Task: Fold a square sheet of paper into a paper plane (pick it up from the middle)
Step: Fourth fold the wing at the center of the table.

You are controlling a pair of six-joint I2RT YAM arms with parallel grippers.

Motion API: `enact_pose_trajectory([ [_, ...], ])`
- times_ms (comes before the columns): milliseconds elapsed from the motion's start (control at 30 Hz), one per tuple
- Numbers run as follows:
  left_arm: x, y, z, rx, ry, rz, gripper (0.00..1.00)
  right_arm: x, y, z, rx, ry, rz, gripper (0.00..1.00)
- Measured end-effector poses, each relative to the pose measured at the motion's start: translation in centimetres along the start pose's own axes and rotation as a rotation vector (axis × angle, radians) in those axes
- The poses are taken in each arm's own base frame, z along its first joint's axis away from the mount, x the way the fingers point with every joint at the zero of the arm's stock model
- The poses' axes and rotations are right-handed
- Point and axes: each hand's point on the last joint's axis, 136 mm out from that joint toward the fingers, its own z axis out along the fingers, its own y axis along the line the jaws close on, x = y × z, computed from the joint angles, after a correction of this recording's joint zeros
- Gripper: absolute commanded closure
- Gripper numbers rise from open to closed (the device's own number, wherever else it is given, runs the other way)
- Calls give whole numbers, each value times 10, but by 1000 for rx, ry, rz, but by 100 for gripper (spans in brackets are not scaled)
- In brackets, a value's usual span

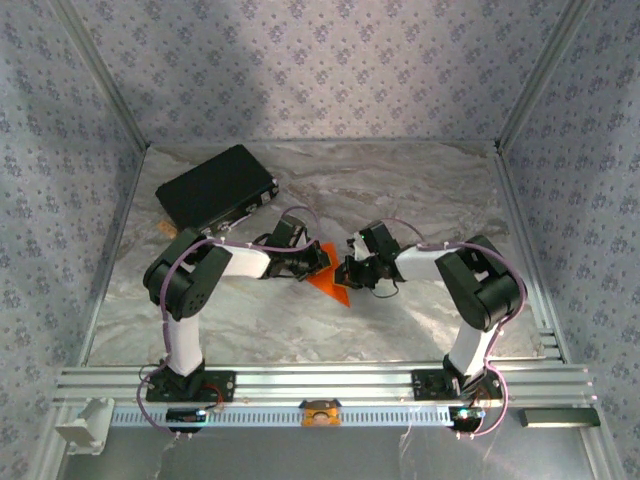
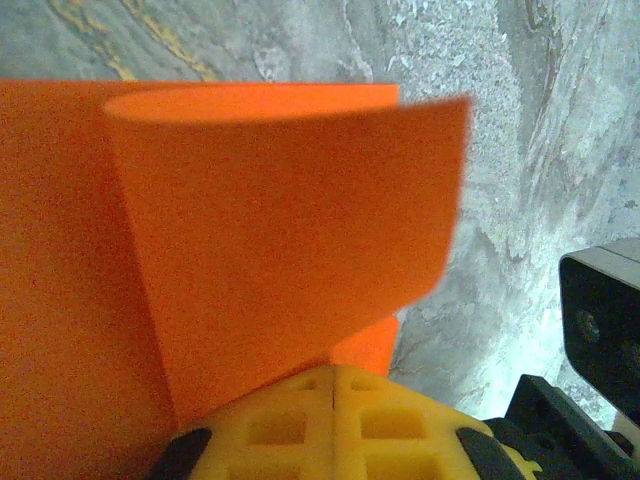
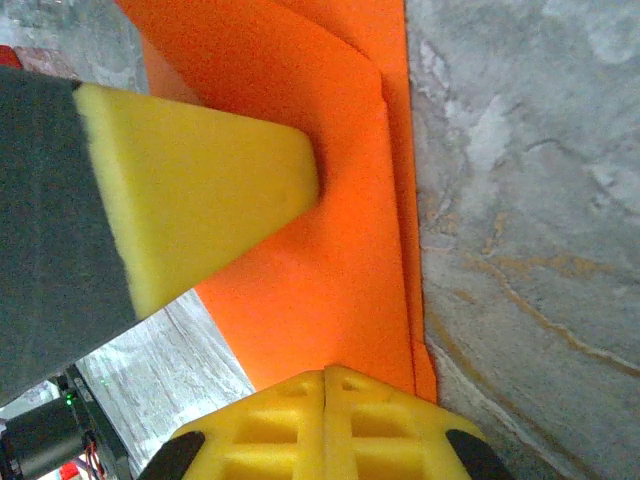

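Paper point(image 1: 328, 278) lying mid-desk point(image 1: 420, 190), flap curling over, left claw point(image 2: 333, 378) pinching it, right claw point(image 3: 327, 378) pressing together at its 3 o'clock edge.

Seen from above, our white-and-black jointed left arm point(image 1: 190, 285) stands on its base at 7 o'clock, bends at the elbow and stretches its forearm toward 3 o'clock. Our matching right arm point(image 1: 482, 285) rises from 5 o'clock and reaches toward 9 o'clock. The wrists meet near the middle, tipped downward. Our left claw point(image 1: 318, 262) has its yellow waffle-patterned pads point(image 2: 300, 425) pressed together. Our right claw point(image 1: 352, 272) is likewise closed, just beside the left claw's yellow wedge-shaped fingertip point(image 3: 200, 200).
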Motion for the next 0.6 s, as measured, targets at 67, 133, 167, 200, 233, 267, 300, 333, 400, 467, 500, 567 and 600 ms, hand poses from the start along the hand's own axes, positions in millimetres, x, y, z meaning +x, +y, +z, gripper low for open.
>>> enact_pose_trajectory([
  [67,0,0,0,0,4,4,100,0,0,0,-10,-5,-2,96],
  [133,0,-1,-1,-7,7,15,99,0,1,0,-15,-7,-2,97],
  [167,0,-1,-2,-12,9,19,99,-1,0,0,-15,-8,1,98],
  [200,-1,-1,-4,-21,8,23,100,-1,0,0,-17,-8,1,98],
  [233,-2,-1,-7,-28,7,26,100,-1,0,0,-18,-8,1,98],
  [267,-3,-2,-9,-31,5,29,100,-1,0,-1,-20,-9,1,98],
  [300,-4,-5,-13,-32,3,34,100,-1,0,-1,-20,-9,2,98],
  [333,-6,-8,-15,-28,-1,39,100,-1,0,-1,-20,-9,2,98],
  [400,-5,-13,-17,-23,2,48,100,-1,0,-1,-21,-9,3,98],
  [467,-1,-15,-17,-21,12,53,100,-1,0,-1,-22,-9,3,98],
  [500,2,-15,-16,-23,22,55,100,-1,0,-1,-22,-10,4,98],
  [567,10,-14,-13,-28,42,60,100,-1,0,-1,-22,-10,6,98],
  [600,13,-14,-10,-32,53,61,100,-1,-1,-1,-23,-10,6,98],
])
